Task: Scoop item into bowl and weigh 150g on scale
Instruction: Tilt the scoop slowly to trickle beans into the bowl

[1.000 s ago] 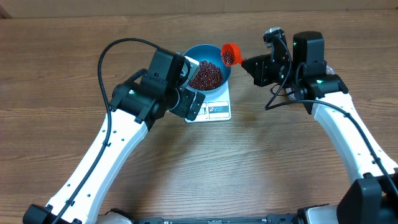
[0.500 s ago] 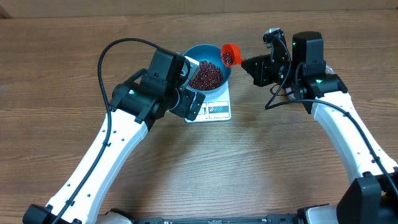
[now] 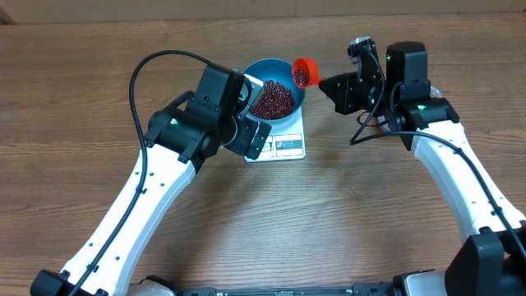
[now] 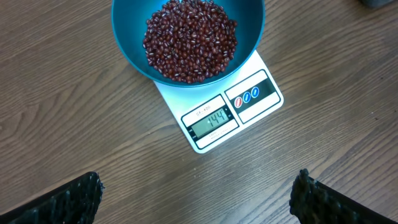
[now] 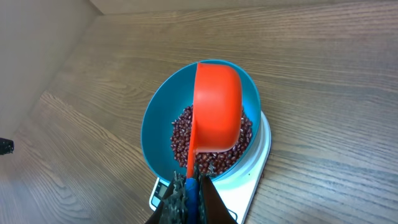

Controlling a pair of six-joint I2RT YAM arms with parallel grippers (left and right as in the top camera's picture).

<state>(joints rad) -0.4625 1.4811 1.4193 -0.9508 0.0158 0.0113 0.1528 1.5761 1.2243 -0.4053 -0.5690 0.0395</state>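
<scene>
The blue bowl (image 3: 276,83) (image 4: 127,28) (image 5: 155,124) stands on the white scale (image 3: 288,145) (image 4: 219,118) (image 5: 258,158). A heap of dark red-brown beans (image 3: 272,99) (image 4: 189,40) (image 5: 181,138) fills its bottom. My right gripper (image 3: 335,85) (image 5: 191,190) is shut on the handle of an orange scoop (image 3: 305,72) (image 5: 216,106); the scoop hangs tilted over the bowl's right rim with beans in it. My left gripper (image 3: 251,111) (image 4: 198,199) hovers open just left of the bowl and holds nothing. The scale display (image 4: 211,120) is lit.
Bare wooden table (image 3: 312,214) lies all round the scale. A pale wall or board (image 5: 37,37) borders the table at the far left in the right wrist view.
</scene>
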